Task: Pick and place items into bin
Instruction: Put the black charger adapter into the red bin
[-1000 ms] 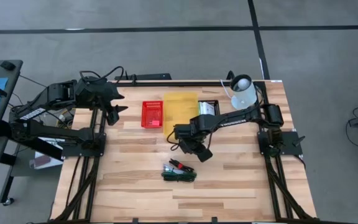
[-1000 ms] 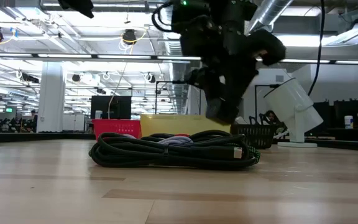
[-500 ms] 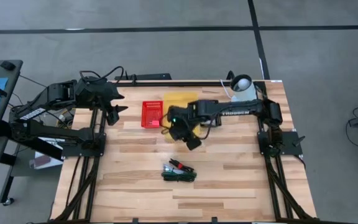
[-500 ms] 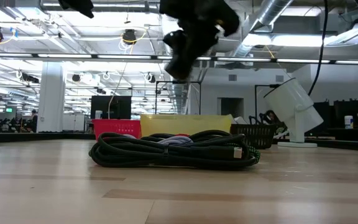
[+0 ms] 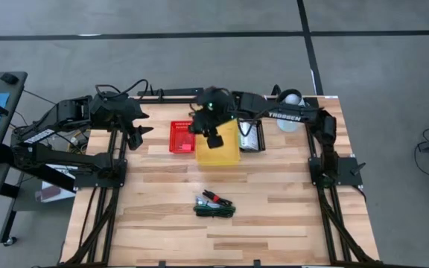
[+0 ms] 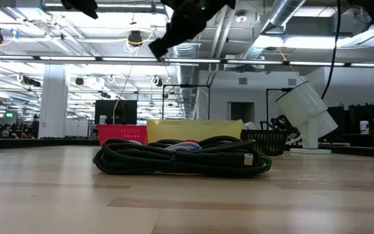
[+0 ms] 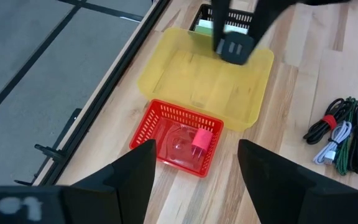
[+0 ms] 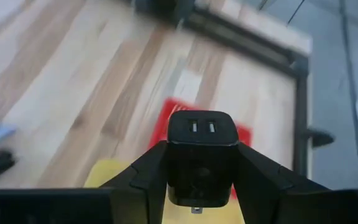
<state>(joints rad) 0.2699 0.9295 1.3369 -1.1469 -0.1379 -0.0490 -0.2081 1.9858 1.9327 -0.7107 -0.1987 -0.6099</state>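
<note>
Task was maybe halfway. A black charger block (image 8: 202, 157) was clamped in the right pincer (image 5: 213, 138), hung over the yellow bin (image 5: 218, 147) upper-center. Red basket (image 7: 178, 138) had sth pink already. Cords (image 5: 214, 206) were left mid-surface. Left pincer (image 5: 137, 132) was parked part open, upper left.

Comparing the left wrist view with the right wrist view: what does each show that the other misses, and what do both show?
Only the left wrist view: the red basket's contents, a small pink block, and the black basket beyond the yellow bin.

Only the right wrist view: close up, the right hand shut on a black charger, its two ports facing the camera.

Both: the red basket, the yellow bin, the cable bundle and the wooden table.
</note>
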